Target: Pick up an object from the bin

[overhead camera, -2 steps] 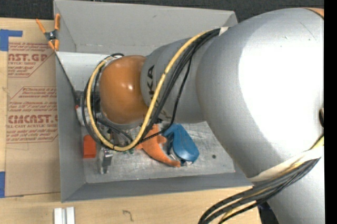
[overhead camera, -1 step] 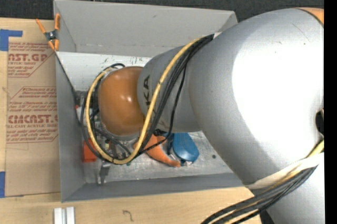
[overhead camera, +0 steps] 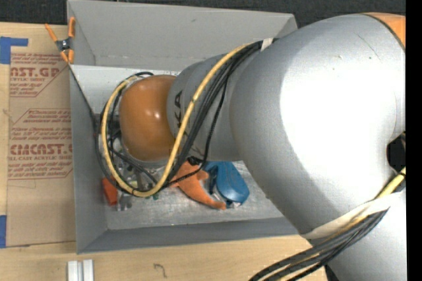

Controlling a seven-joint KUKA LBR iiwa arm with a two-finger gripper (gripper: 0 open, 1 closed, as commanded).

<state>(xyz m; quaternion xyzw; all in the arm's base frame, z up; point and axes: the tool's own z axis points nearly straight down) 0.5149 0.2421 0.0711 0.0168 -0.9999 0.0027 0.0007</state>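
My gripper (overhead camera: 126, 175) is down at the bin's front left, mostly hidden under the arm's orange cover and its cables. A small red-orange thing (overhead camera: 109, 190) lies on the floor just left of it, close to the left wall. Whether it touches the gripper I cannot tell. To the right, near the front wall, a rounded blue thing (overhead camera: 229, 182) rests against a curved orange thing (overhead camera: 196, 189). Both are partly hidden under the arm.
The arm reaches in from the right and covers most of the bin floor. A narrow strip of grey floor runs along the front wall. The left wall stands close to the gripper.
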